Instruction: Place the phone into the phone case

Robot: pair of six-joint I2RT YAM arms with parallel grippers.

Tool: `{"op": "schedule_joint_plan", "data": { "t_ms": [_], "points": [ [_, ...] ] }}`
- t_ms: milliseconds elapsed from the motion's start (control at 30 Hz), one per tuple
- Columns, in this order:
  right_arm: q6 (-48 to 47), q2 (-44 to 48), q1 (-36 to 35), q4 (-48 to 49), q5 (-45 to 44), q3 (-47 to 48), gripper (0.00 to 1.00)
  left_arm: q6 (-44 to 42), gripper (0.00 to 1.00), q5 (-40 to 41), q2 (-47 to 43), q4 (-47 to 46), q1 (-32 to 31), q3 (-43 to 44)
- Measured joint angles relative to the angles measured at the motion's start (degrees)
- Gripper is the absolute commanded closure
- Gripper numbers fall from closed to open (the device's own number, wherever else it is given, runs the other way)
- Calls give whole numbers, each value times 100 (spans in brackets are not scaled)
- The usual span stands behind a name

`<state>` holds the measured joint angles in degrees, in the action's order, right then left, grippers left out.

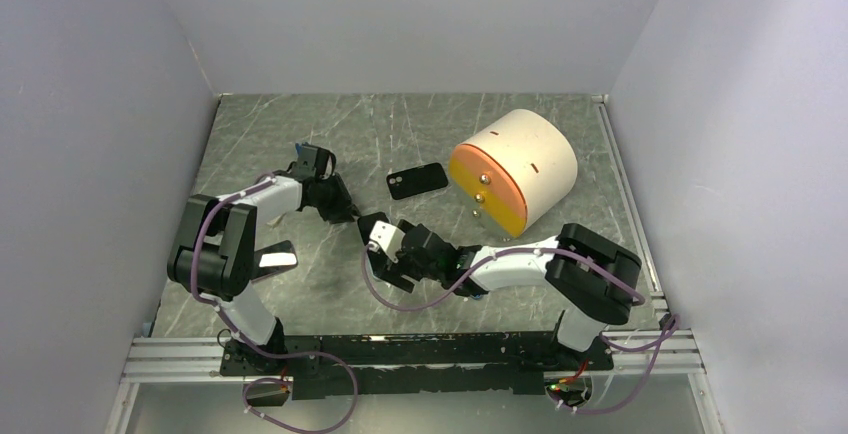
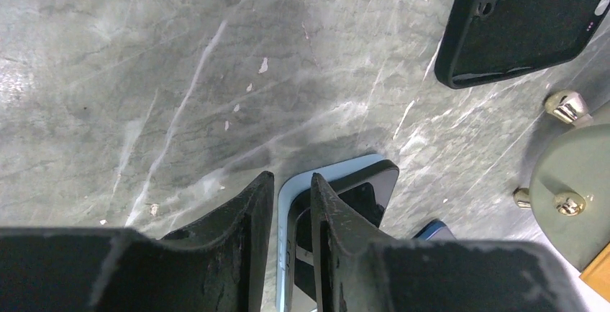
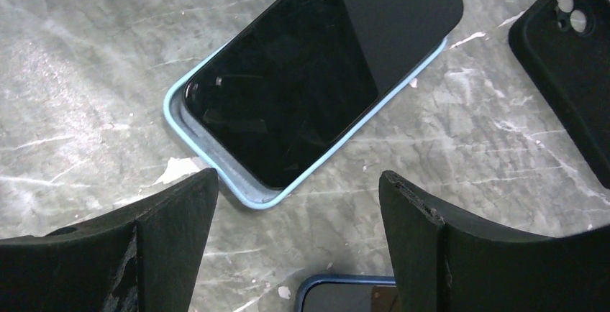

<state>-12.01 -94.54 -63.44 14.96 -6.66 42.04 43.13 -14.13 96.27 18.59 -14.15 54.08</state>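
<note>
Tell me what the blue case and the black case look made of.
Blue case: likely soft silicone or rubbery plastic; matte rim, no glare. Black case: seemingly similar, matte; its inside looks speckled in the left wrist view, perhaps a fabric lining.

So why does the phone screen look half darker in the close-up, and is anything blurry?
Right wrist view: the phone is glossy and mirrors its surroundings, so a darker reflected patch covers its far end; the fingers, close to the lens, loom large and dark. Left wrist view: the table shines pale at the left edge. Top view: even, soft light, faint shadows, nothing notably blurred.
</note>
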Motion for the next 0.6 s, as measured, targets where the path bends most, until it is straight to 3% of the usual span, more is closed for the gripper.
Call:
{"op": "schedule_joint_plan", "data": {
  "t_ms": [167, 600],
  "points": [
    [0, -39, -11, 210, -157, -44, 17, 4, 73, -61, 0, -225, -79, -109],
    [-192, 188, -68, 439, -13, -247, 12, -4, 70, 61, -11, -179, -212, -219]
  ]
}}
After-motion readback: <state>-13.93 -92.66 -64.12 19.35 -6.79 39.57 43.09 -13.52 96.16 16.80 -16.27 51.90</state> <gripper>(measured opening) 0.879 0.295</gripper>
